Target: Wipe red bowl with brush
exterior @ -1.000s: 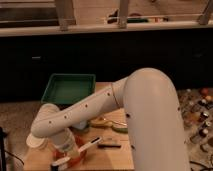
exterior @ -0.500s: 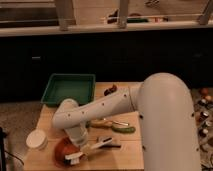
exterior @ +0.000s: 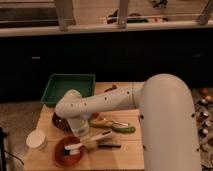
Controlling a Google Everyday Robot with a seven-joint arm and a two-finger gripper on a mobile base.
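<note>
The red bowl (exterior: 64, 153) sits at the front left of the wooden table. My gripper (exterior: 82, 142) hangs from the white wrist directly over the bowl's right rim. It is shut on the brush (exterior: 74, 147). The brush head is hard to make out against the bowl. The wrist hides the top of the gripper.
A white cup (exterior: 36, 139) stands left of the bowl. A maroon bowl (exterior: 59, 123) is behind it, partly hidden by my arm. A green tray (exterior: 70, 87) is at the back left. A dark block with tan top (exterior: 104, 143) and green and yellow items (exterior: 121, 128) lie to the right.
My forearm swung right and the wrist shifted sideways over the red bowl. The brush moved with it, staying over the bowl.
</note>
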